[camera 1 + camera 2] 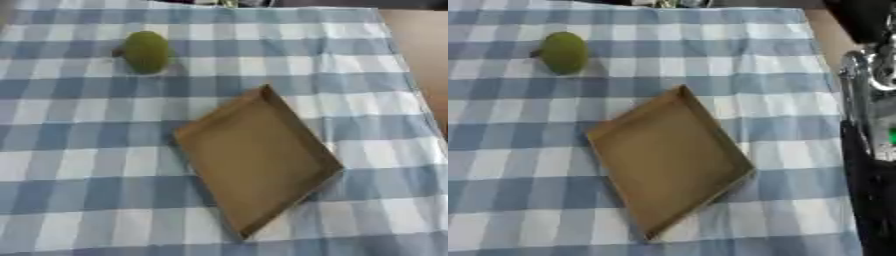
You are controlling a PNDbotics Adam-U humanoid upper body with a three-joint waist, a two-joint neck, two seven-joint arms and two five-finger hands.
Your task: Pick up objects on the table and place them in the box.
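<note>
A: What is on the worktop (52,150)?

B: A blue and white checked cloth (367,65) covers it. On the cloth lie a green fruit (145,51) and a shallow brown box (255,159).

A: Where does the fruit sit?

B: Toward the far left of the cloth, well apart from the box. It is rounded, dull green, with a small dark stub at its left side. It rests on the cloth, and nothing touches it.

A: And the box?

B: Near the middle, turned at an angle so that one corner points to the far side and another to the near edge. It looks like cardboard, with low walls all round, open at the top. Its inside shows only bare brown bottom.

A: Are the hands at work?

B: No hand shows in either view. In the right eye view an arm (870,140) runs down the right edge, black with silver parts, beside the cloth's right border. That is arm only; its end is out of the picture, so whether the fingers are spread or curled cannot be told. The left arm does not show at all.

A: Does the arm touch anything?

B: It stands clear of the box and far from the fruit.

A: Anything else?

B: Bare brown surface (429,55) shows past the cloth's right edge.
</note>
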